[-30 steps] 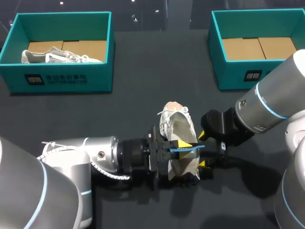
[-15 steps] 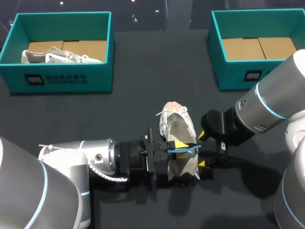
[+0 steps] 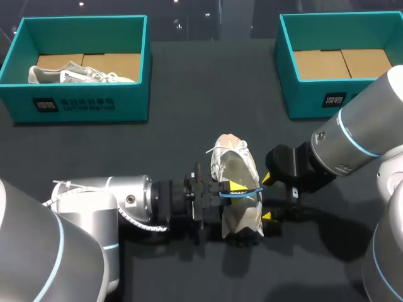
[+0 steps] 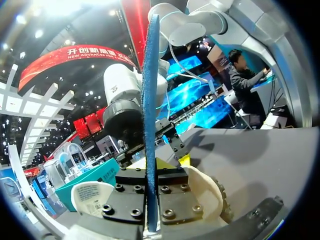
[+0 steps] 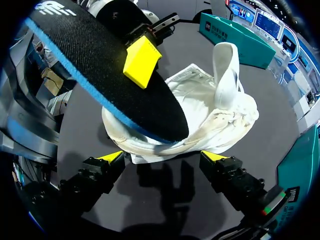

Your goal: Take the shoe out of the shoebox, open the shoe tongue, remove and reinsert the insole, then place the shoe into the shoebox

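A white shoe lies on the dark table's middle, toe toward the boxes. My left gripper is over the shoe's opening, shut on the insole, which is dark with a blue edge. In the left wrist view the insole stands edge-on between the shut fingers of the left gripper. The right wrist view shows the insole slanting above the shoe. My right gripper is open just beside the shoe's heel end, holding nothing; in the head view the right gripper is to the shoe's right.
A teal shoebox at the back left holds another white shoe. A second teal shoebox at the back right shows only its cardboard floor. The left arm's body lies low along the table's front.
The left gripper has drawn back slightly to the left with the insole in it. The right arm and the shoe have stayed put.
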